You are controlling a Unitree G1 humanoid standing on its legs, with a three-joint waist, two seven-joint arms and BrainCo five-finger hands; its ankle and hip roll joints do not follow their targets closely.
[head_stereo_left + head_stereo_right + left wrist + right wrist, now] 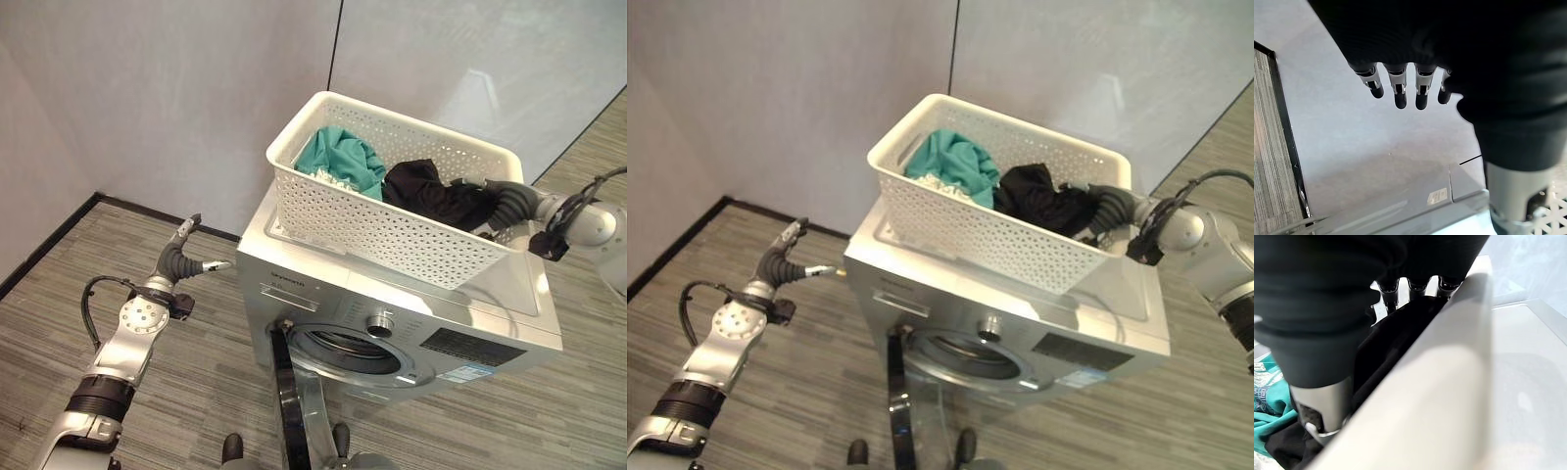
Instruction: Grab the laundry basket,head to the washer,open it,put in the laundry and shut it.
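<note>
- Nearest the camera, the washer's door (289,411) is seen swung open, edge-on, in front of the round drum opening (355,351).
- At the far left, the left hand (183,257) is held out over the striped floor (59,323), beside the washer's left side and not touching it.
- Its fingers (1399,89) are seen straight and spread in the left wrist view, with nothing held; the thumb is pointed toward the washer.
- A grey wall (167,88) is seen behind the left hand, with a dark skirting strip along its foot.
- The silver washer (323,294) is placed in the middle, with a control knob (379,322) above the drum opening.
- The white perforated basket (372,230) is set on top of the washer, toward its back left, leaving part of the lid bare at the right.
- A teal garment (343,162) is piled in the basket's left half, with a pale patterned piece at its lower edge.
- A black garment (431,193) is heaped in the basket's right half, touching the teal one.
- At the right, the right hand (1095,210) is reached over the basket's right rim (1449,357) into the black garment.
- Its fingers (1388,296) are sunk into the black cloth, so whether they are closed on it cannot be told.
</note>
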